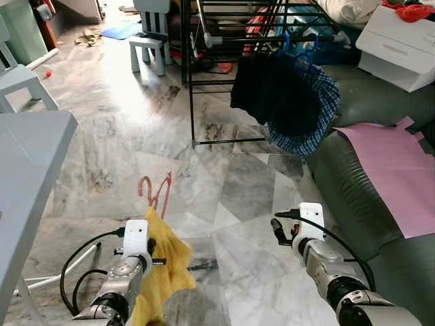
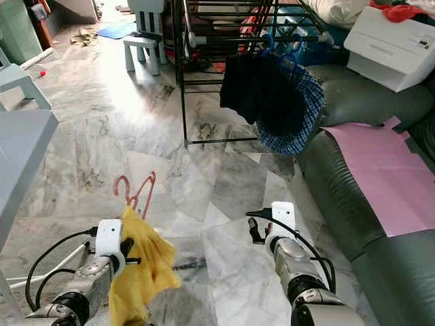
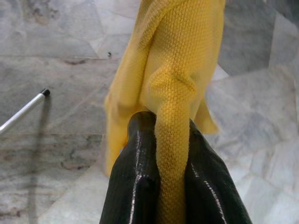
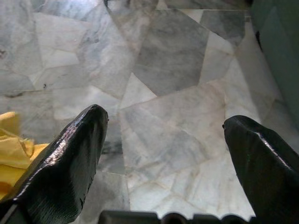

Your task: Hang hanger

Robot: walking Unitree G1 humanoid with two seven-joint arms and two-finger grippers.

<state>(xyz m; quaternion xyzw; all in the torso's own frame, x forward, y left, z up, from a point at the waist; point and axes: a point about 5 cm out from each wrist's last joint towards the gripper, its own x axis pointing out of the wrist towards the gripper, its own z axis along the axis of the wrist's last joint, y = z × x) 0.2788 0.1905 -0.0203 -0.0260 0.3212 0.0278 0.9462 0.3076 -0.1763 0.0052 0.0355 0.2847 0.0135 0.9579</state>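
**L gripper clamped on cloth, hanger up**

L gripper (image 3: 170,154) pinched yellow cloth (image 1: 166,261); pink hanger (image 1: 155,191) stuck up just above it, over the floor (image 1: 245,183). R gripper (image 4: 168,154) had fingers wide apart, empty. Rack (image 1: 224,41) w/ clothes well ahead of both.

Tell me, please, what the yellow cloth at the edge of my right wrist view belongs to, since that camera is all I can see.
Observer: It is a yellow garment held by the left gripper, whose jaws are shut on a fold of it.
Operator: Thank you. Is there a hanger with it?
Observer: Yes, a red hanger shows just above the garment's top.
Operator: And where could it be hung?
Observer: A black drying rack stands ahead across the marble floor, with dark clothes already hanging from it.
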